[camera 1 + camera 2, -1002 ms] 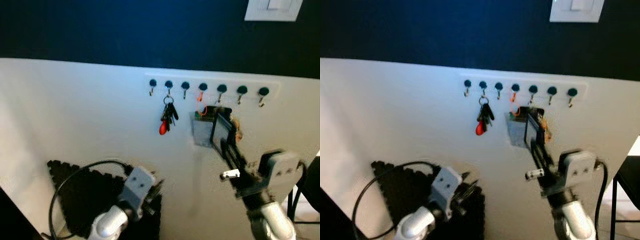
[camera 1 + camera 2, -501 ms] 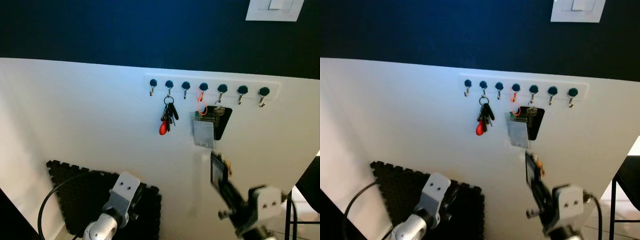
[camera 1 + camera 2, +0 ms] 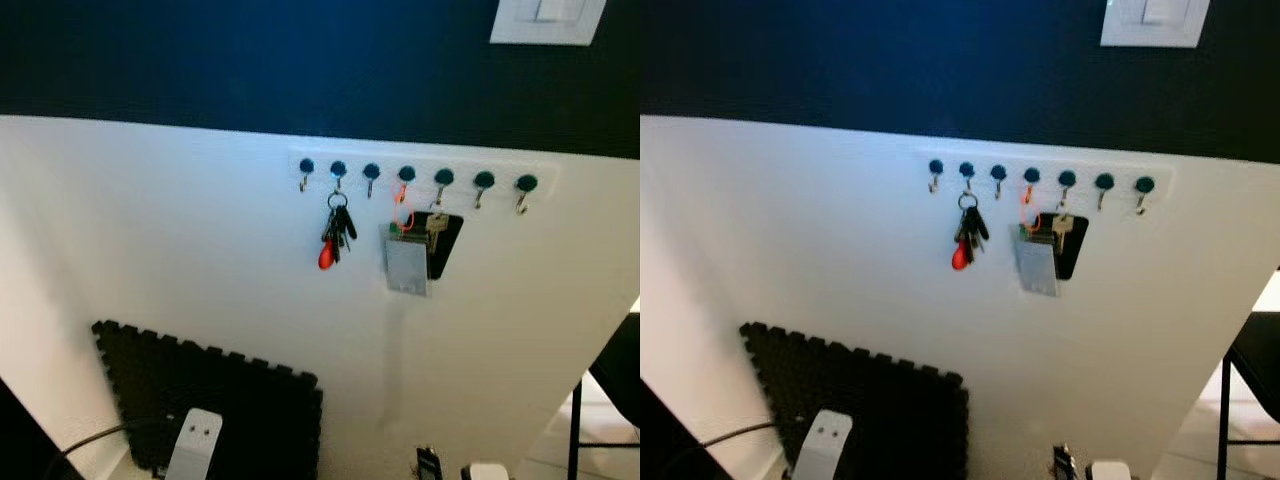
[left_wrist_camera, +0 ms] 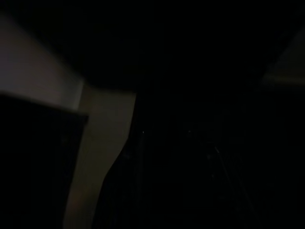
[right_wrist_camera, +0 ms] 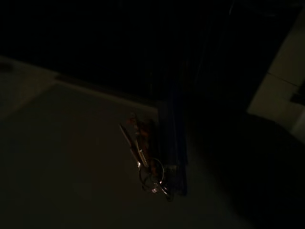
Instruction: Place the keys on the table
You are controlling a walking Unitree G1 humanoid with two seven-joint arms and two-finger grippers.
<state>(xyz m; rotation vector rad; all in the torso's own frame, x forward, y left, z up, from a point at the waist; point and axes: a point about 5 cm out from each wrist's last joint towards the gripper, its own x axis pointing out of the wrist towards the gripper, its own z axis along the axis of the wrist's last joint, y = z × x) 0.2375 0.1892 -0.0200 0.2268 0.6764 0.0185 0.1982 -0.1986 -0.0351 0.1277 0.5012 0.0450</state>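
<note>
A: Where are the keys point(image 5: 145, 160) right now?

B: Hanging from the right gripper point(image 3: 428, 465), down low in front of the white wall point(image 3: 150, 230). Seen along the right wrist – dangling free, well below the hook rail point(image 3: 420, 178).

A: And the grip?

B: Right jaws look clamped on the bunch, judging by how it hangs there; too dark to see the pinch itself. Left arm point(image 3: 196, 445) low and moving above the black foam mat point(image 3: 215, 395). Open or closed – cannot tell.

A: What could go wrong from here?

B: Mostly a drop. Loose, swinging metal on a ring, probably pinched by one small part, so a quick turn toward the table could shake it out. Could also catch against the wall, close as it is. Worth noting too: another bunch with a red tag point(image 3: 335, 236) and a grey card point(image 3: 406, 266) left hanging on the rail, so no reason to reach back up there.

A: How does the bunch look?

B: Dim. A few thin, brownish blades fanned out, a bright ring point(image 5: 152, 174) at the low end catching a glint. Beside them, touching, a flat dark blue tag point(image 5: 172, 143) hanging straight down. Small, light, slippery – likely to clatter and slide if released from any height, so best lowered right onto the tabletop before letting go.
</note>
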